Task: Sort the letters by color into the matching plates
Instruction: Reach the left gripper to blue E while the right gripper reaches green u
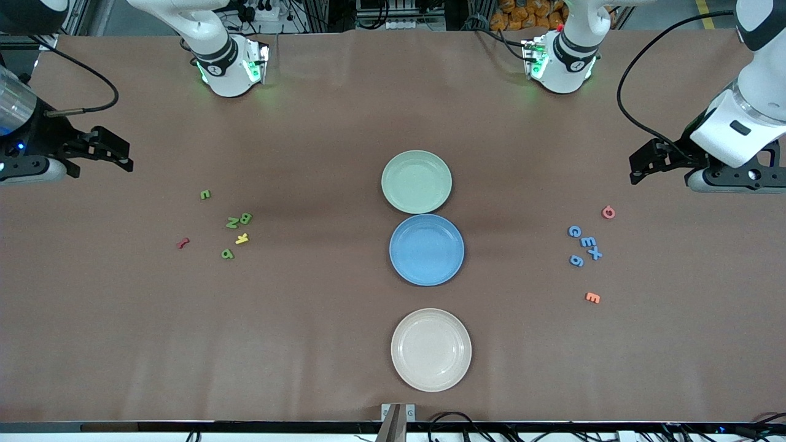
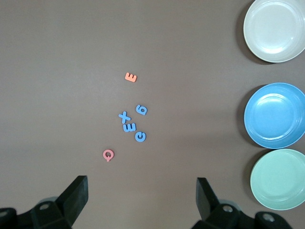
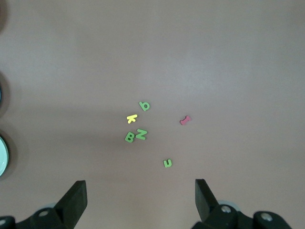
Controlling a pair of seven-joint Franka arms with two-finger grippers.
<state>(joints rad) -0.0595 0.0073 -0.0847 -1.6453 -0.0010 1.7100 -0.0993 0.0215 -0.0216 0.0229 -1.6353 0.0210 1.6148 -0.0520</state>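
Note:
Several green letters (image 1: 232, 223) lie scattered toward the right arm's end of the table, also in the right wrist view (image 3: 141, 134). Several blue letters (image 1: 587, 241) cluster toward the left arm's end (image 2: 129, 127). The pale green plate (image 1: 416, 182) and the blue plate (image 1: 427, 249) sit mid-table, both empty, the blue one nearer the front camera. My left gripper (image 1: 636, 169) (image 2: 142, 191) hangs open over bare table by the blue cluster. Over bare table by the green letters, my right gripper (image 1: 126, 156) (image 3: 140, 193) is open too. Neither holds anything.
A beige plate (image 1: 431, 349) sits nearest the front camera, in line with the other two. A yellow K (image 1: 242, 239) and a red piece (image 1: 182, 243) lie among the green letters. A pink Q (image 1: 608, 212) and an orange E (image 1: 592, 298) flank the blue ones.

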